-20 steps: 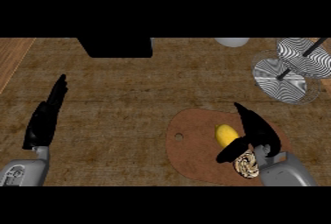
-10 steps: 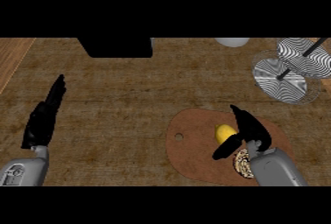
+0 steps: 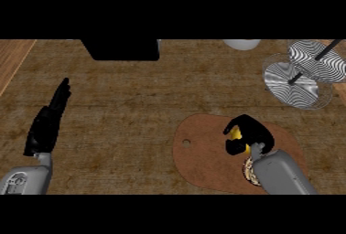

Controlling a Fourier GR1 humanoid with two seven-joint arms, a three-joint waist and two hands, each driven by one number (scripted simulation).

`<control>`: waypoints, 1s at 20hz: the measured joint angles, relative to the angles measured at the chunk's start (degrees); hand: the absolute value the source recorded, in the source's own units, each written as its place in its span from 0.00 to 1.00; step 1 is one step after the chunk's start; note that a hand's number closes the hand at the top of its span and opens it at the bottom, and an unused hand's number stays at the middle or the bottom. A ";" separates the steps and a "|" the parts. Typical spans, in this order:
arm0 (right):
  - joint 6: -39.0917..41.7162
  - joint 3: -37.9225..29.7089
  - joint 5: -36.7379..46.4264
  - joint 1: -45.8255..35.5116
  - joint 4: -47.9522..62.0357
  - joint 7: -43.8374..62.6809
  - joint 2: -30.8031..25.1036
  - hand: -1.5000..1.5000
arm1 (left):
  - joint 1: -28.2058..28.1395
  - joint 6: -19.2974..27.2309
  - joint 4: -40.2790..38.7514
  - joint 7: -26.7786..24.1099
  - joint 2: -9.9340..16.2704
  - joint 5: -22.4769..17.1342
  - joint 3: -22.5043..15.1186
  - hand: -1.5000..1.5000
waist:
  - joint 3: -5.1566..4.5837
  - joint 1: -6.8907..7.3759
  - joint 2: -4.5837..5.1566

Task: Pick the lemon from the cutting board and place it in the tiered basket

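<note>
Brown wooden counter [image 3: 135,114] fills the view, with a black box [image 3: 121,49] at the far edge. Left hand [image 3: 46,125] rests at the left, fingers straight and flat, holding nothing; right of centre sits the cutting board [image 3: 206,155], where the right hand [image 3: 249,135] is curled round the lemon [image 3: 235,133], only a sliver of yellow showing between fingers and thumb. Tiered basket [image 3: 300,75] stands far right, well apart from the board.
</note>
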State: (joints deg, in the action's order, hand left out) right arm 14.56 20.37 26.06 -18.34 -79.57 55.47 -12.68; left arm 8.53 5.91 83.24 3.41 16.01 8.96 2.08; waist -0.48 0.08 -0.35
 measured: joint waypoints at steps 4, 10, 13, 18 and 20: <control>-0.07 0.02 2.15 1.10 -0.45 -1.30 1.08 1.00 | -0.58 -0.90 0.11 -0.59 0.16 -0.23 1.15 0.50 | -0.01 -0.09 -0.09; -1.33 -3.32 1.45 2.87 -4.85 -0.24 4.14 1.00 | 0.38 -1.69 0.35 0.47 0.21 0.14 2.19 0.50 | 0.35 -0.16 0.19; -0.32 -1.20 2.41 3.16 -8.87 -2.89 3.61 1.00 | 0.85 -1.63 -0.53 0.52 -0.35 0.40 2.16 0.50 | 0.42 -0.24 0.20; 0.60 7.39 6.58 4.90 -15.35 -15.88 -0.11 1.00 | 0.39 -1.48 -1.03 -0.26 -0.66 0.55 2.19 0.50 | 0.49 -0.29 0.12; -2.03 7.88 7.70 6.35 -18.82 -20.07 -0.95 1.00 | 0.43 -1.35 -0.85 -0.01 -0.56 0.68 2.36 0.50 | 0.52 -0.53 0.10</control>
State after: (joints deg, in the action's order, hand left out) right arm 12.53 28.26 33.75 -11.99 -98.39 35.40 -13.63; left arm 8.95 4.56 82.39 3.40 15.45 9.63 4.44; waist 0.03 -0.45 -0.25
